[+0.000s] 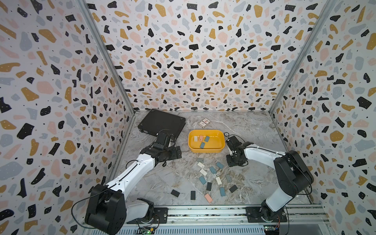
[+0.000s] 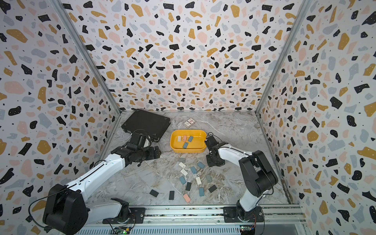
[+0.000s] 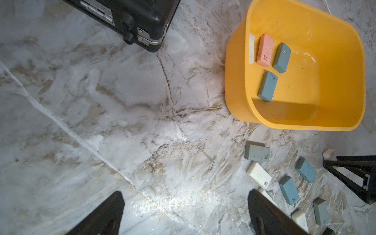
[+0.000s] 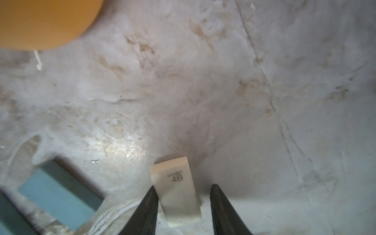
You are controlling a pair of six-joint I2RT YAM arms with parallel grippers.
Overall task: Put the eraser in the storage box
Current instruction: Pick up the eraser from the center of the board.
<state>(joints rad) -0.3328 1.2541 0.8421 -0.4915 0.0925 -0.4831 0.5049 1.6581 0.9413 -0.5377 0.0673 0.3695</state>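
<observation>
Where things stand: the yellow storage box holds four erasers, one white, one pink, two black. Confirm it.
Wrong on one colour. The storage box holds one white eraser, one pink eraser and two blue erasers, not black ones. The left wrist view shows it.

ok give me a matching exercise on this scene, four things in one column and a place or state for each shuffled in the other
Things:
1 left gripper
2 right gripper
3 shallow yellow plastic storage box
4 flat black hard case

Place or state:
a holds four erasers
b sits in the far left corner
c wide open above the marble tabletop
d fingers on either side of a white rectangular eraser marked 4B

Pairs: 1-c, 2-d, 3-a, 4-b
</observation>
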